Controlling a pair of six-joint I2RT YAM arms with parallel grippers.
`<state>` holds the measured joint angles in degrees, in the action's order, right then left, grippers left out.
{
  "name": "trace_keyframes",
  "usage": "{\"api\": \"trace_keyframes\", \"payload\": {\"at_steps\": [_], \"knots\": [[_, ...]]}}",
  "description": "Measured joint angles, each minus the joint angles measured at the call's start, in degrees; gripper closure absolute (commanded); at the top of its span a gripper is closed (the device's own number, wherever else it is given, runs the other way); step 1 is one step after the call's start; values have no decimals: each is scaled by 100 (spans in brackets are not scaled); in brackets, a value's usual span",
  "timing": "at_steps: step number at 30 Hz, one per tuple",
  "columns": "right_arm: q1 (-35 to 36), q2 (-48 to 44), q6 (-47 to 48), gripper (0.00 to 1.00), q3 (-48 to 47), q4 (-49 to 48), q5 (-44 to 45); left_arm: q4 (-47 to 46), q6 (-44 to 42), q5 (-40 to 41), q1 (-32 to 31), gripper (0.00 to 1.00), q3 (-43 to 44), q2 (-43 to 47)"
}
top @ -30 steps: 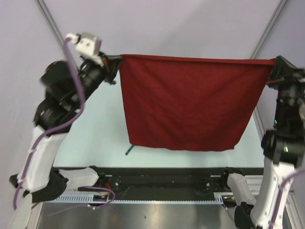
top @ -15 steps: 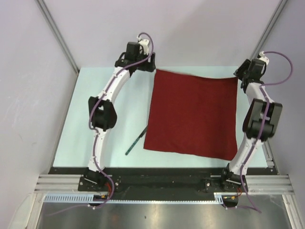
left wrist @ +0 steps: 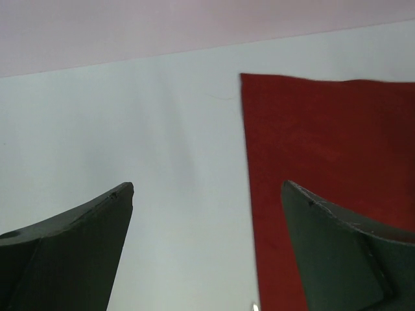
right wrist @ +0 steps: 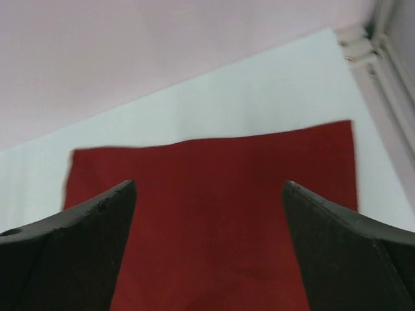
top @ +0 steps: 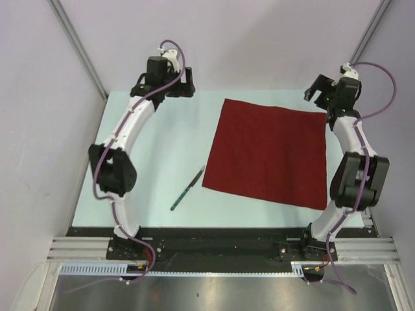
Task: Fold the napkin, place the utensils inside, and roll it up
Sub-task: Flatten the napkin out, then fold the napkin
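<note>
Nearest the arm bases, the knife [top: 188,188] lies on the table [top: 149,149], angled, its tip just beside the napkin's near-left edge. I cannot confirm contact. It is not in either gripper.

The napkin [top: 269,152] lies flat and fully spread on the right half of the table, slightly skewed, with no fold in it. A second ago it hung in the air, stretched between both grippers by its top corners. Half a second ago it was down, with the grippers at its far corners. Now it is released and lying on its own.

At the far edge, the left gripper [top: 183,89] has drawn off to the left, well apart from the napkin's far-left corner. Its wrist view shows the jaws spread wide, with only bare table and the cloth edge between them. The right gripper [top: 316,91] hovers just beyond the far-right corner, its jaws equally wide and holding nothing, with the cloth visible below.

Judgement: the spreading step is complete. The fold is not begun and needs a fresh grasp on an edge or corners. The knife stays out until then.
</note>
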<state>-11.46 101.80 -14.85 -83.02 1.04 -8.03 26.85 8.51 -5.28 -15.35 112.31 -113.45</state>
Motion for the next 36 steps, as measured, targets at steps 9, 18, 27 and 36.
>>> {"api": "trace_keyframes", "payload": {"at_steps": [9,18,27,36], "knots": [[3220,-1668,286,27,1738,186,-153,192,750,-693,367,0,-2146,2857],[5873,116,599,59,1298,1106,525,625,444,-562,533,0,-3788,3982],[6933,1241,850,60,446,1917,1580,420,343,-332,634,0,-4546,4190],[6889,1241,782,60,448,2114,1845,260,341,-284,741,0,-4634,4492]]}}
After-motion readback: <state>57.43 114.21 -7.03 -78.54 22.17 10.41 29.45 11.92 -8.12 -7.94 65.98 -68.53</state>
